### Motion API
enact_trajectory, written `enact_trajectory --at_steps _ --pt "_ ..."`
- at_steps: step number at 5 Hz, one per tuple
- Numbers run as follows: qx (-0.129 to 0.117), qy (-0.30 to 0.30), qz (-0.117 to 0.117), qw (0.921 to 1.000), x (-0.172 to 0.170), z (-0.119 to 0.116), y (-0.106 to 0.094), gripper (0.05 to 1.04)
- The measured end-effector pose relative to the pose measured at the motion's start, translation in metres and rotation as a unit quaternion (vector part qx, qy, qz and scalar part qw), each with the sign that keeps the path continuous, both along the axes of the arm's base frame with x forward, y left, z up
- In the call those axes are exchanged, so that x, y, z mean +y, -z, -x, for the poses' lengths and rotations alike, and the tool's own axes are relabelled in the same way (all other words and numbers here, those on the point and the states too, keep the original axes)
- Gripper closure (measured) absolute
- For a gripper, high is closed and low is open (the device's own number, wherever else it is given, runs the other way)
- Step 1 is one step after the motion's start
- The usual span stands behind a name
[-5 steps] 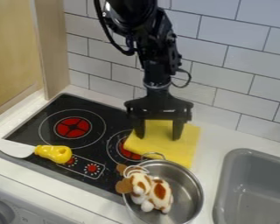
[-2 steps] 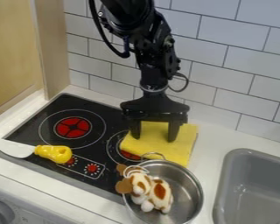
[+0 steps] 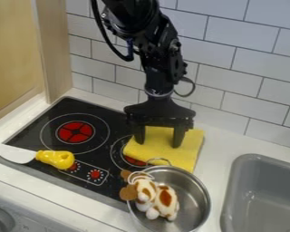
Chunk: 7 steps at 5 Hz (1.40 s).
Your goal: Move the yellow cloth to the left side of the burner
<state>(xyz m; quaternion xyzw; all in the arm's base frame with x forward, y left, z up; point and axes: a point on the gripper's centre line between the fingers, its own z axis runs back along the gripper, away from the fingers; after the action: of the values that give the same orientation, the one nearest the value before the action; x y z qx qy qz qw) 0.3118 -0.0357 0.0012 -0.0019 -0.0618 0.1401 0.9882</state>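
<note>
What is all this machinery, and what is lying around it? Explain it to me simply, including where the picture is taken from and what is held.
You are looking down at a slant, through a fixed camera, at a toy kitchen. The black machine is a robot arm, coming in from the top edge. At its end is a tool with two fingers, spread apart over a yellow cloth. I see nothing gripped between them.

The cloth lies partly on the black stove, partly on the white counter. Nearer the camera, a metal pan holds a brown-and-white plush toy. A knife with a yellow handle lies at the stove's left, and a grey sink is at the picture's right.
</note>
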Motion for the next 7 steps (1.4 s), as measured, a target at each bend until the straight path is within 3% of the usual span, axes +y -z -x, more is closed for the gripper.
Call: enact_trajectory --at_steps 4,7 --pt "0.01 -0.089 0.002 0.9959 0.078 0.013 -0.001 0.085" --pt "0.008 -0.172 0.002 0.9851 0.162 0.012 -0.003 0.085"
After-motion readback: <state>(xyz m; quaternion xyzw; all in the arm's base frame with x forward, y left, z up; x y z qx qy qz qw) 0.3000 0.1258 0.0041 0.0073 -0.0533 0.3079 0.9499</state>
